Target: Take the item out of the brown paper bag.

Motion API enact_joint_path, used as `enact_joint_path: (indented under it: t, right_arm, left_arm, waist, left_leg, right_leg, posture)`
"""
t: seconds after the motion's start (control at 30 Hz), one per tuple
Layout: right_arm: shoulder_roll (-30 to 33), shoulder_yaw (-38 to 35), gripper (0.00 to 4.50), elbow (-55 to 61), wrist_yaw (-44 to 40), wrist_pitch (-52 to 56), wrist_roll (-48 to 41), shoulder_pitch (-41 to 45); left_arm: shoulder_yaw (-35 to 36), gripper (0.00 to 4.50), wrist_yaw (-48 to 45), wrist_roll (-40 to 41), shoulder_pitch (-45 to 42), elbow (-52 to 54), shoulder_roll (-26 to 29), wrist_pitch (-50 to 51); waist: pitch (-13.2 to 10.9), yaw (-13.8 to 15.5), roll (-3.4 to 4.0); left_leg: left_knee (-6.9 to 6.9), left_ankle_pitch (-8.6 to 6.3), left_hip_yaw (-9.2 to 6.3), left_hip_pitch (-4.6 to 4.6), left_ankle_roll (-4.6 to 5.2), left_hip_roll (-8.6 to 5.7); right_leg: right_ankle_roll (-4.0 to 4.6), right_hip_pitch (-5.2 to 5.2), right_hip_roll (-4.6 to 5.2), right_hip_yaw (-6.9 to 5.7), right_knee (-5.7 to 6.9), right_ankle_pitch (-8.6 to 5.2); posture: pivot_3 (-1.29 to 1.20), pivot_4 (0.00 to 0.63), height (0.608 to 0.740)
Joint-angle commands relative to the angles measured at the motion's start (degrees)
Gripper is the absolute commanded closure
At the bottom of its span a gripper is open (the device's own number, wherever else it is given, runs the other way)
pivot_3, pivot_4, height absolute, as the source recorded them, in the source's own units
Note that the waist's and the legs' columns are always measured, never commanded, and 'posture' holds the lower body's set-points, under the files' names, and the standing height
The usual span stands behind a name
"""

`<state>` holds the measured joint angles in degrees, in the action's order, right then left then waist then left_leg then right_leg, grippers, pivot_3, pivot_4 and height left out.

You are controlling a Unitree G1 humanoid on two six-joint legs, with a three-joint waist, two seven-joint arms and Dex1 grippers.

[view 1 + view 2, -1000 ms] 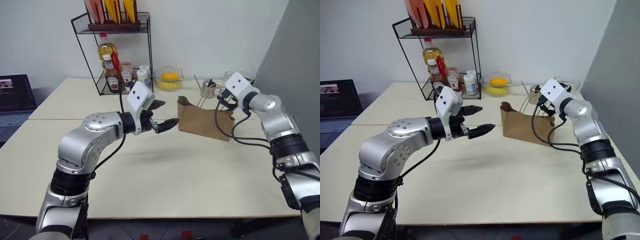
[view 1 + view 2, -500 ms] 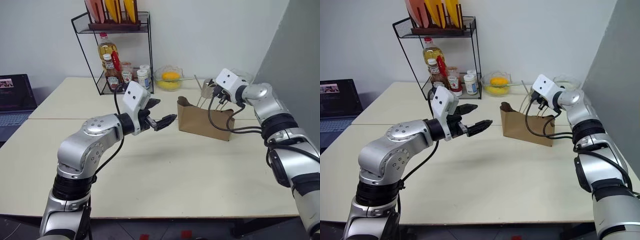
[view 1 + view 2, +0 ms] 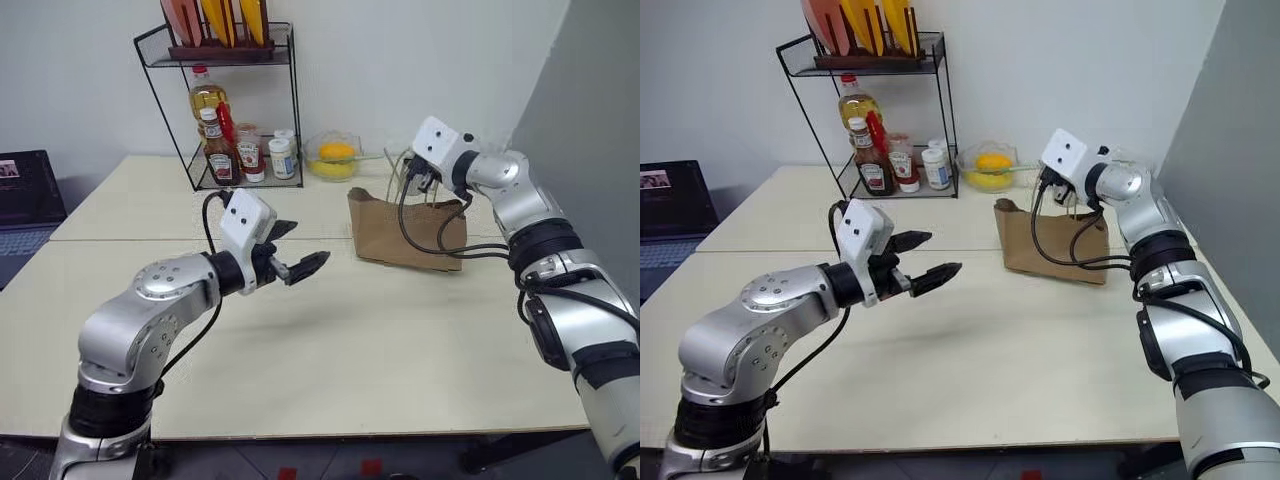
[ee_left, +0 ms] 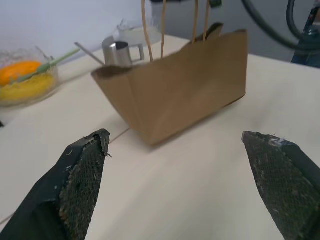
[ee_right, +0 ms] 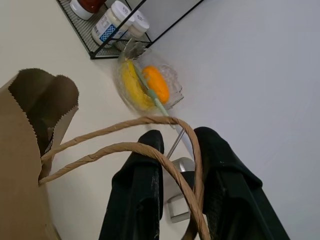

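The brown paper bag stands on the desk, its mouth open. Above the bag, the right end effector has its fingers nearly shut, with the twine handles looping slack across them. Beside the bag, apart from it, the left end effector hangs released, jaws spread wide. The item inside cannot be seen.

This looks like a lab or test room dressed up as a kitchen corner. Two plain cream desks stand pushed together against bare white walls. At the back of the desks a black wire rack holds sauce and oil bottles; right of it sits a glass bowl, and far left what seems a laptop.
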<state>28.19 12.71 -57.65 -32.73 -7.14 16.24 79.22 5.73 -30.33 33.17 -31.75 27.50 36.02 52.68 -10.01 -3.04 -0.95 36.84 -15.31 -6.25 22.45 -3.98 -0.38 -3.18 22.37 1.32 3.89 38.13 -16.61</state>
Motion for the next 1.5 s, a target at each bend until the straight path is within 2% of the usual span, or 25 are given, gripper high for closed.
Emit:
enact_joint_path:
  t: [0.03,0.43,0.63,0.7,0.8,0.93,1.5]
  right_arm:
    - [1.2,-1.4,3.75,1.0,1.6,-2.0,-0.2,1.5]
    - [1.4,-1.4,3.82,1.1,1.3,-3.5,0.3,1.1]
    - [2.0,-1.2,3.82,2.0,-1.7,-2.5,-0.2,-1.2]
    - [2.3,-1.2,3.10,2.7,-4.0,-1.7,-0.6,-2.3]
    - [3.0,-0.8,2.44,4.5,-5.6,-0.8,-0.1,-3.6]
    - [3.7,-0.7,0.99,8.3,-7.6,1.8,0.1,-4.6]
    - [6.2,-1.4,0.99,25.5,-17.7,15.5,-0.9,-6.0]
  left_arm:
    - [1.9,0.00,1.4,0.7,-1.6,2.5,0.0,-0.2]
    - [1.7,0.00,2.0,1.0,-2.6,1.8,0.6,-0.1]
    - [1.4,0.00,2.4,0.9,-2.6,1.6,0.3,-0.3]
    - [1.4,0.00,2.5,0.9,-2.7,1.5,0.3,-0.4]
    - [1.2,0.00,2.6,1.0,-3.0,1.4,-0.1,-0.3]
    - [1.0,0.00,2.7,1.0,-3.1,1.4,-0.5,-0.2]
    - [0.4,0.00,2.9,0.0,-3.6,0.0,-2.0,-1.5]
  waist:
    - [0.0,0.1,0.00]
    - [0.0,-0.2,0.00]
    - [0.0,-0.3,0.00]
    - [0.0,-0.3,0.00]
    - [0.0,-0.3,0.00]
    - [0.0,-0.3,0.00]
    - [0.0,-0.2,0.00]
  left_leg:
    - [0.02,0.00,0.00,0.02,0.00,-0.01]
    - [0.02,0.00,0.03,0.02,0.00,0.00]
    - [0.03,0.00,0.03,0.02,0.00,0.00]
    - [0.03,0.00,0.03,0.01,0.00,0.00]
    - [0.04,0.00,0.03,0.01,0.00,0.01]
    - [0.08,0.00,0.03,0.01,0.00,0.01]
    - [0.19,-0.01,0.02,-0.08,0.04,-0.01]
  right_leg:
    - [0.00,0.00,0.00,0.00,0.00,0.00]
    - [-0.01,0.01,0.00,0.01,0.02,0.01]
    - [-0.01,0.01,0.00,0.02,0.03,0.01]
    - [-0.01,0.01,0.00,0.02,0.04,0.01]
    - [-0.01,0.01,0.00,0.02,0.06,0.01]
    - [-0.01,0.01,0.00,0.02,0.09,0.01]
    - [-0.01,0.03,-0.01,0.02,0.48,0.01]
  posture:
    - [0.00,0.150,0.740]
    - [0.00,0.150,0.740]
    - [0.00,0.150,0.740]
    - [0.00,0.150,0.740]
    - [0.00,0.150,0.740]
    - [0.00,0.150,0.740]
    - [0.00,0.150,0.740]
